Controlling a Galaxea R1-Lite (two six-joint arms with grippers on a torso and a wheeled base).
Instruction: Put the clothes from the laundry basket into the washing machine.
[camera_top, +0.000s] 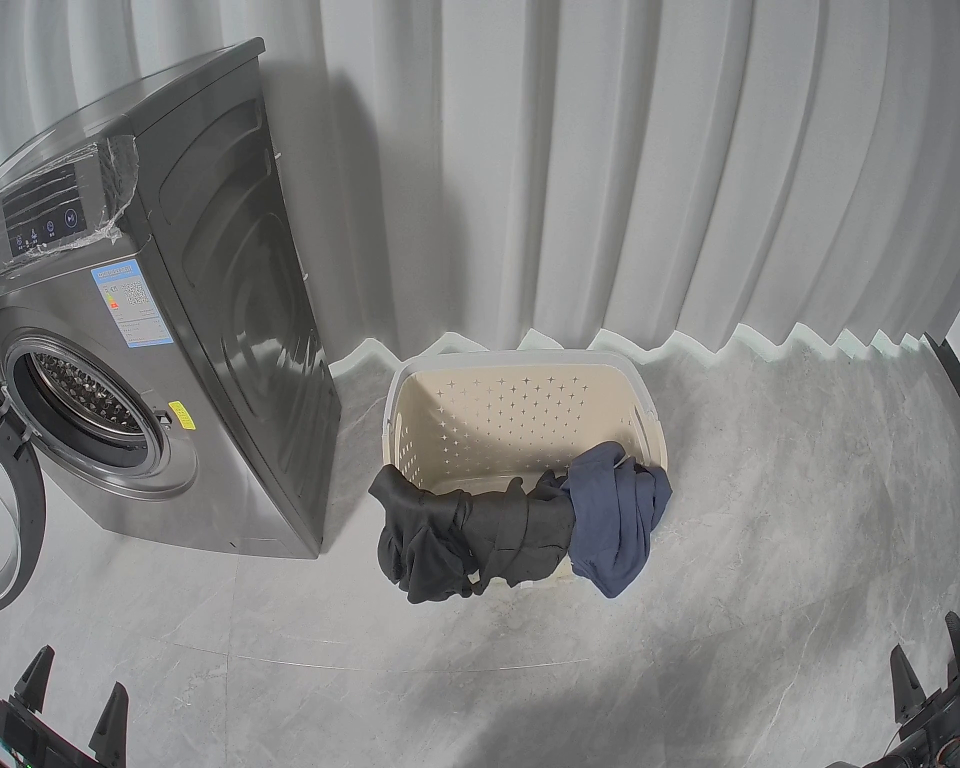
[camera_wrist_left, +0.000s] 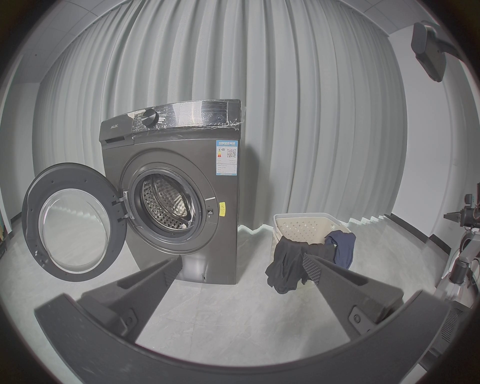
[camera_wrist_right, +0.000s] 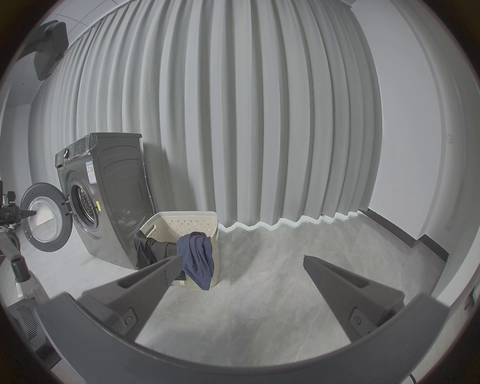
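Grey floor (camera_top: 780, 560) is bearing the laundry basket (camera_top: 520, 400) with clothes (camera_top: 500, 530); left gripper (camera_wrist_left: 241, 262) and right gripper (camera_wrist_right: 242, 261) are gaping empty.

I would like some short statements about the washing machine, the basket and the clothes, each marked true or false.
1. The door of the washing machine stands open. True.
2. The laundry basket stands on top of the machine. False: it stands on the floor beside it.
3. A black garment and a blue garment hang over the basket's near rim. True.
4. The left gripper holds the blue garment. False: it is open and empty.
5. The right gripper is open. True.
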